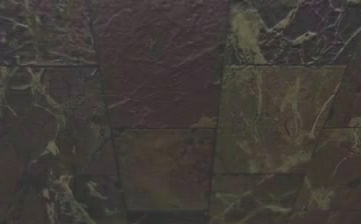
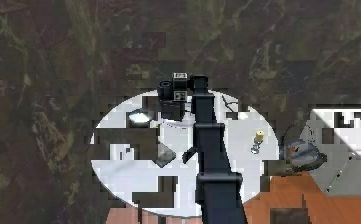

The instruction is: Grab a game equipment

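In the arm side view my arm (image 2: pixel 210 150) reaches up across a round white table (image 2: pixel 118 165). My gripper (image 2: pixel 168 94) sits near the table's far rim, just left of the two white marker squares (image 2: pixel 191 80). I cannot tell whether it holds anything, since the tabletop lies right behind it. A small pale grey object (image 2: pixel 140 118) lies on the table to the gripper's lower left. A dark flat object (image 2: pixel 166 153) lies nearer, beside the arm. A small yellowish upright item (image 2: pixel 256 141) stands on the table right of the arm. None of these is plainly game equipment.
A white boxy piece (image 2: pixel 340 140) stands at the arm side view's right, with a dark lump (image 2: pixel 306 152) at its left side. A brown surface (image 2: pixel 293 195) lies at the bottom right. Dark marbled tiles (image 1: pixel 178 110) span the forward view and lie beyond the table.
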